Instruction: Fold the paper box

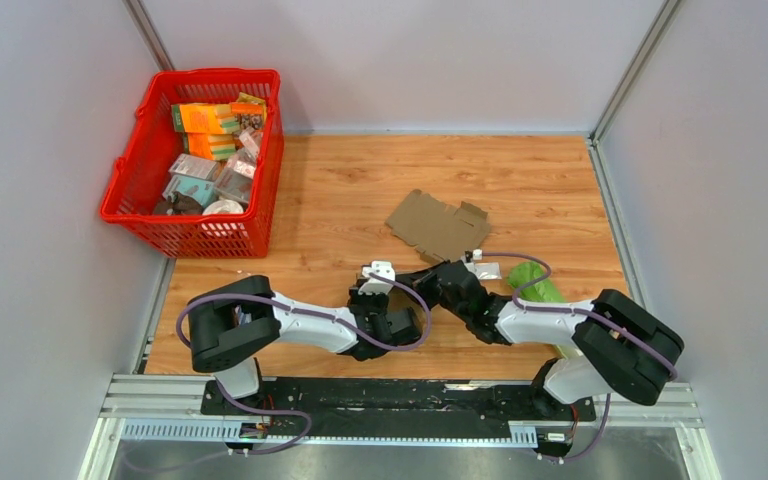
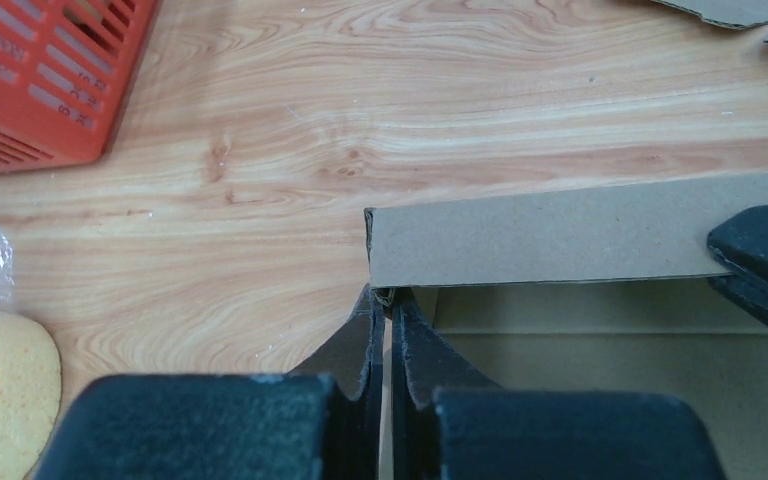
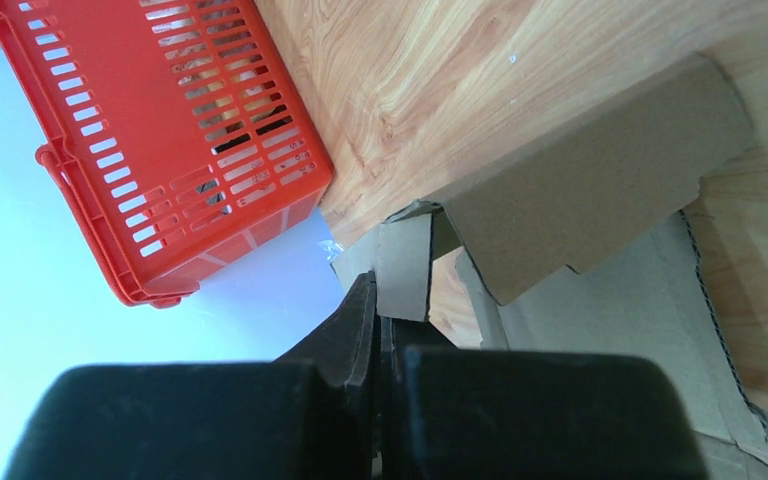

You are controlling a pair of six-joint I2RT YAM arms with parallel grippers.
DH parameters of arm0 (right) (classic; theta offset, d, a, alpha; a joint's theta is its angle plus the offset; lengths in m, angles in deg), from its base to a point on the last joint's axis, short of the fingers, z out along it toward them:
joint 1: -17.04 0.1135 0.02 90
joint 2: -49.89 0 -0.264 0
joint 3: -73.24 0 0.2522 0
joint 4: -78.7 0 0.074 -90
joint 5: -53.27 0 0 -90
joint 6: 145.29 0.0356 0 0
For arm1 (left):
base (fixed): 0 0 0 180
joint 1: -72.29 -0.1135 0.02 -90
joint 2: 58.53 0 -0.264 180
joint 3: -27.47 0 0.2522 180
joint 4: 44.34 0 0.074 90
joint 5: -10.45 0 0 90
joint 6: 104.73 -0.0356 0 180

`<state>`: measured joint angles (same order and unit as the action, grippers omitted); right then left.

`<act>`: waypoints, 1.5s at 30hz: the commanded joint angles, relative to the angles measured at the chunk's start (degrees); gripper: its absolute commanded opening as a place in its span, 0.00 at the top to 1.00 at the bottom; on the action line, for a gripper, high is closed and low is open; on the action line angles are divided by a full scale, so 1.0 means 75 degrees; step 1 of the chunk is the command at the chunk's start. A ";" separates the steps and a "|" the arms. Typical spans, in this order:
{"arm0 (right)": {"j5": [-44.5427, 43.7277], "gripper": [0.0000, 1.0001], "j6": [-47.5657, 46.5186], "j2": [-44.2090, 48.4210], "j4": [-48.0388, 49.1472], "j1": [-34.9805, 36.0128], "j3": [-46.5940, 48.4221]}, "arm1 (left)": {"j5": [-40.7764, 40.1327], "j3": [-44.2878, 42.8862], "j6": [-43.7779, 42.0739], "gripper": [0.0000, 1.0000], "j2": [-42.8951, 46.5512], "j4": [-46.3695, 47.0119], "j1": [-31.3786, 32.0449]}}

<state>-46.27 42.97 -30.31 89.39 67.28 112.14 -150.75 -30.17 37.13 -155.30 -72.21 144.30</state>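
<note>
The paper box (image 2: 560, 240) is brown cardboard, partly folded, with one wall standing upright. It lies between my two grippers, and the arms mostly hide it in the top view. My left gripper (image 2: 388, 300) is shut on the wall's near left corner. My right gripper (image 3: 380, 300) is shut on a small end flap (image 3: 405, 270), with a larger brown flap (image 3: 600, 180) raised beside it. The right gripper's black fingers (image 2: 760, 260) show at the wall's right end in the left wrist view.
A second, flat cardboard sheet (image 1: 438, 225) lies just behind the grippers. A red basket (image 1: 195, 165) of packets stands at the back left. A green object (image 1: 538, 288) lies under the right arm. A yellowish roll (image 2: 0, 380) sits near the left gripper.
</note>
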 commanded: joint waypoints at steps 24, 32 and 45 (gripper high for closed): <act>-0.0205 1.00 -0.0363 0.0616 -0.1678 0.0251 -0.0154 | 0.1817 0.1326 -0.2601 0.68 0.2073 0.1273 -0.0050; -0.0123 1.00 -0.0281 0.0604 -0.1701 0.0110 -0.0165 | 0.3621 0.3632 -0.3644 0.65 0.4848 0.3766 -0.0062; 0.0065 1.00 -0.0117 0.0405 -0.1549 0.0063 -0.0119 | 0.4185 0.4000 -0.4277 0.62 0.4666 0.5151 -0.0062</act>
<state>-45.20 42.97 -26.07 82.37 67.96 112.19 -120.07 1.61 7.89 -116.11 -40.12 144.06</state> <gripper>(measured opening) 0.007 0.374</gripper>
